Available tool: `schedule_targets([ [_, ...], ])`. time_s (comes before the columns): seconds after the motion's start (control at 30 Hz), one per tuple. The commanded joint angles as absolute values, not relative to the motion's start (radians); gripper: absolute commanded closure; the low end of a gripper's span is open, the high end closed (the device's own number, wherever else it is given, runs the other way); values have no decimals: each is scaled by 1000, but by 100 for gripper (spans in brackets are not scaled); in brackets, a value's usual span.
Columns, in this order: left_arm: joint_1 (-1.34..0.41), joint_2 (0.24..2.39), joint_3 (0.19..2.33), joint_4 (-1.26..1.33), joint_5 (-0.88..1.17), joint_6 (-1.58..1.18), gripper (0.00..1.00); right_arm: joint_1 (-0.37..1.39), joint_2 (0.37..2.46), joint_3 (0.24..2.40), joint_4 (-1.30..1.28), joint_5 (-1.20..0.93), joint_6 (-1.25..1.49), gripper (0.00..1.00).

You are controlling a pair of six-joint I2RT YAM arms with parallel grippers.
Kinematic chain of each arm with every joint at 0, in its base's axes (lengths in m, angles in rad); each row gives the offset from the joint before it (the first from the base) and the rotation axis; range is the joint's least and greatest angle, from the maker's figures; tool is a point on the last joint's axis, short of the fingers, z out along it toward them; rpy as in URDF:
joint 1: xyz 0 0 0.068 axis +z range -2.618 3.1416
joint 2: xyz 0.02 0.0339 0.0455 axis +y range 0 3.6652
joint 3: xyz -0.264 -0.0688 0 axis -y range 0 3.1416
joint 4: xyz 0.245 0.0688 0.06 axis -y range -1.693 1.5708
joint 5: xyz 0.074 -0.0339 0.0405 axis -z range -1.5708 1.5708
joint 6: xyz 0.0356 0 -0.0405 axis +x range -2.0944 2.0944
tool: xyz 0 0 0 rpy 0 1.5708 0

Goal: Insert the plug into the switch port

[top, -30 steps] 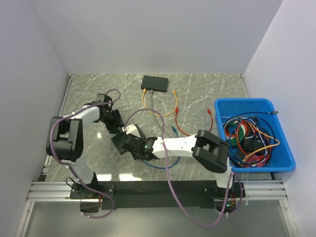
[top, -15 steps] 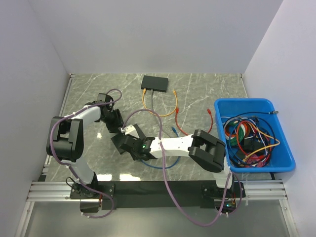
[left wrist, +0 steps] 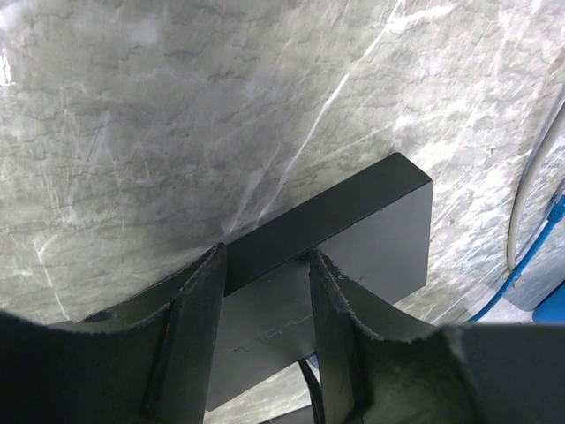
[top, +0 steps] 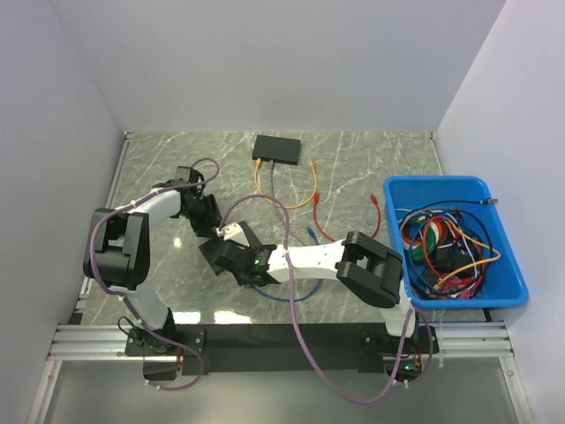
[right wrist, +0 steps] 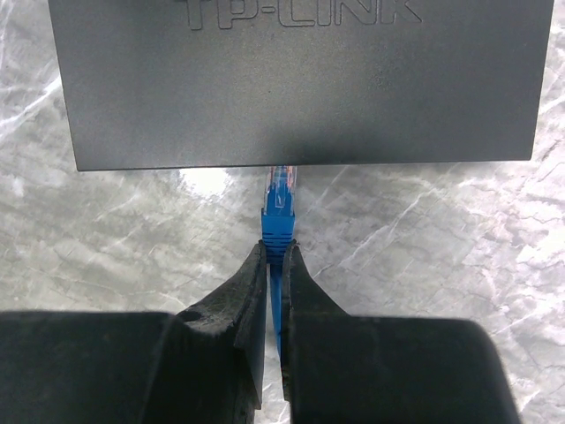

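Two arms meet left of centre on the marble worktop (top: 371,168). On the left, the left hand (left wrist: 265,265) stands partly open, and its fingers (left wrist: 190,336) rest against the back edge of the black switch (left wrist: 371,230). They brace the switch as it lies flat on the worktop.

Move right and the right hand (right wrist: 275,256) comes in opposite, facing the switch's near edge. Its jaws are narrowed almost to nothing, clamped on the rear of the blue plug (right wrist: 280,199). The plug's clear tip reaches the switch's edge, just under the printed lid. I cannot tell whether it sits in a port. Its blue cable (top: 294,298) curves right across the worktop, then away from the arm bases.

At the back sits a second black switch (top: 276,147), with a yellow cable (top: 259,177) trailing in front of it.

At the far right stands the blue bin (top: 433,181). It holds a tangle of cables (top: 441,243) in red, orange, green, black and white.
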State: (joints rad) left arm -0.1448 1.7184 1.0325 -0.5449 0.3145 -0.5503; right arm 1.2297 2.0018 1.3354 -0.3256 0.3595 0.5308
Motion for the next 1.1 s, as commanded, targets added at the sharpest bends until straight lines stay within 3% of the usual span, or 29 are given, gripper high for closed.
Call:
schedule_targets([
  [0.0, -170, 1738, 1045, -595, 331, -534, 52, 1184, 1979, 1376, -268, 443, 532, 100],
  [1.07, -176, 1740, 1063, -606, 298, -522, 52, 1132, 1925, 1324, -207, 353, 413, 100],
])
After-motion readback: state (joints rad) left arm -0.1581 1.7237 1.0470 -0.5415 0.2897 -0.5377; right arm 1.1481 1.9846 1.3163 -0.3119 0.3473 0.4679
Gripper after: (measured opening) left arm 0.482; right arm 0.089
